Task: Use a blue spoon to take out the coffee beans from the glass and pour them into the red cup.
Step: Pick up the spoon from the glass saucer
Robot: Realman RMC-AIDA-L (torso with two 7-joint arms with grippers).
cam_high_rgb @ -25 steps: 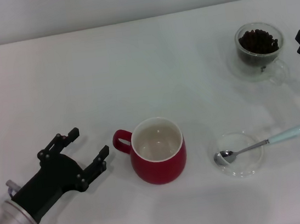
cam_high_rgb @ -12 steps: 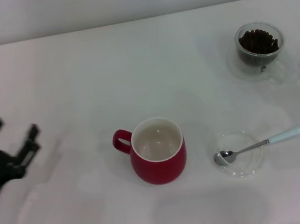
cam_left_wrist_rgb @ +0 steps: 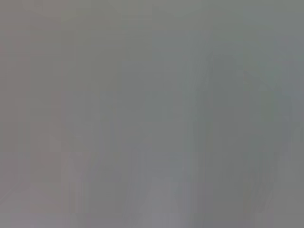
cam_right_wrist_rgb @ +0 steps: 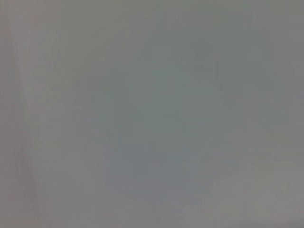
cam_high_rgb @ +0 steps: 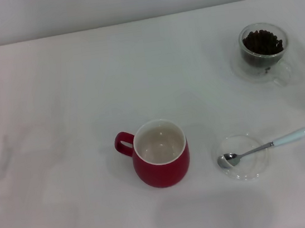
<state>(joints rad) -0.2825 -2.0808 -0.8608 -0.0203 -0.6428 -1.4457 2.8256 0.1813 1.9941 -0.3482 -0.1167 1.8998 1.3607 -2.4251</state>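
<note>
In the head view the red cup [cam_high_rgb: 161, 153] stands upright in the middle of the white table, its white inside bare and its handle to the left. The blue spoon [cam_high_rgb: 265, 147] lies to its right, metal bowl resting in a flat clear glass dish [cam_high_rgb: 241, 157], pale blue handle pointing right. The glass [cam_high_rgb: 264, 50] with the coffee beans [cam_high_rgb: 263, 41] stands at the far right. Neither gripper shows in the head view. Both wrist views show only a plain grey surface.
The white table [cam_high_rgb: 72, 102] runs to a pale wall at the far edge.
The left gripper, open beside the red cup's handle a second ago, has pulled away to the left and out of view. The right gripper has left the right edge.
</note>
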